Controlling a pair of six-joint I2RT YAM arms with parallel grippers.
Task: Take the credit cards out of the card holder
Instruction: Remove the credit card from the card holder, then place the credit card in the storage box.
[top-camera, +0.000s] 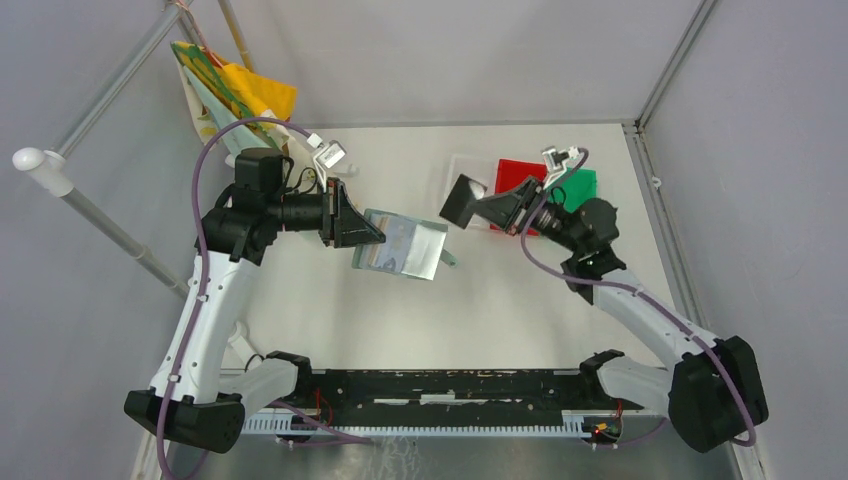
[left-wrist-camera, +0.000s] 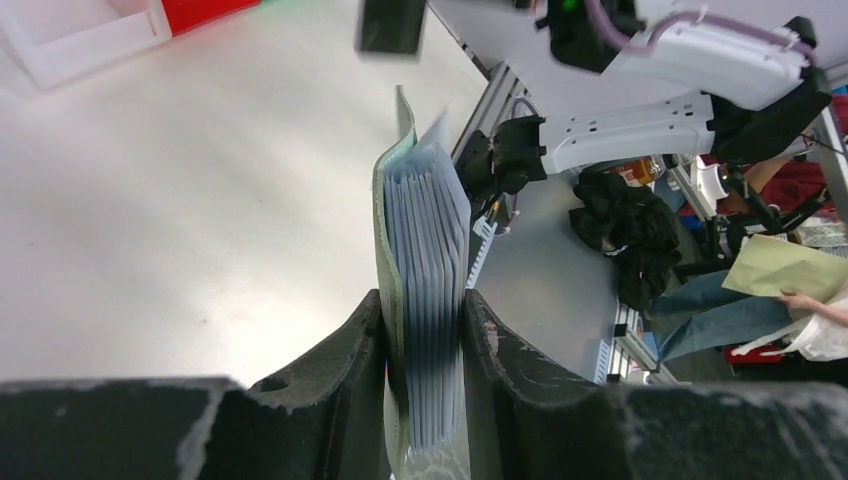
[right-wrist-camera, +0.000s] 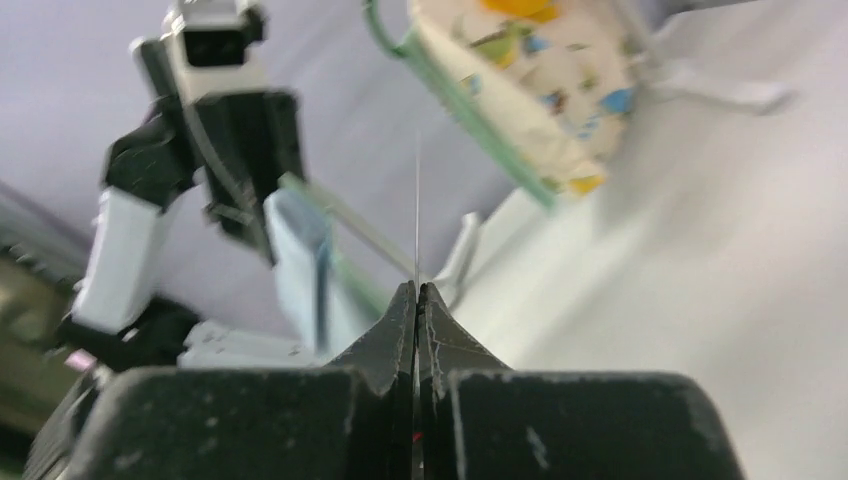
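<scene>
The grey-green card holder (top-camera: 405, 245) hangs above the table, gripped at its left end by my left gripper (top-camera: 372, 237). In the left wrist view the gripper (left-wrist-camera: 425, 300) is shut on the card holder (left-wrist-camera: 392, 200), whose pale pleated pockets (left-wrist-camera: 430, 230) stand edge-on between the fingers. My right gripper (top-camera: 490, 206) is shut on a black credit card (top-camera: 463, 200), held in the air just right of the holder and apart from it. The right wrist view shows this card (right-wrist-camera: 417, 200) as a thin edge-on line rising from the closed right gripper (right-wrist-camera: 416, 290). A pale blue printed card can be made out in the holder's clear pocket.
A white bin (top-camera: 462, 172), a red bin (top-camera: 520, 172) and a green bin (top-camera: 580, 185) stand at the back right, under the right arm. A colourful bag (top-camera: 235, 90) hangs on the frame at the back left.
</scene>
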